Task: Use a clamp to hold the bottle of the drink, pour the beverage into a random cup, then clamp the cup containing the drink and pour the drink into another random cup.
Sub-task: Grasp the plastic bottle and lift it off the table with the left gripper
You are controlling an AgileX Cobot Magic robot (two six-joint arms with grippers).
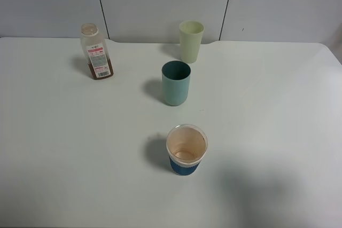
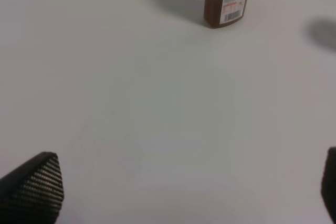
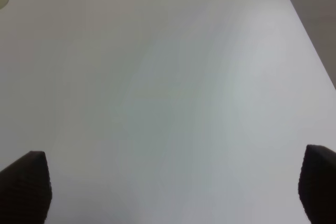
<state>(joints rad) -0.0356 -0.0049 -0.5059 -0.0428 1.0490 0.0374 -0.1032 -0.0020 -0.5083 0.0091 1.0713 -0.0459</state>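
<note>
exterior high: the bottle (image 1: 96,53) stands at ten o'clock on the table (image 1: 267,105), brown beverage (image 1: 101,72) low inside. pale yellow-green tumbler (image 1: 191,41) at twelve, teal tumbler (image 1: 176,83) near its six, paper cup (image 1: 186,150) at six. left gripper (image 2: 189,182) spread wide, holding nothing; right gripper (image 3: 178,182) likewise wide and empty-handed.
</note>
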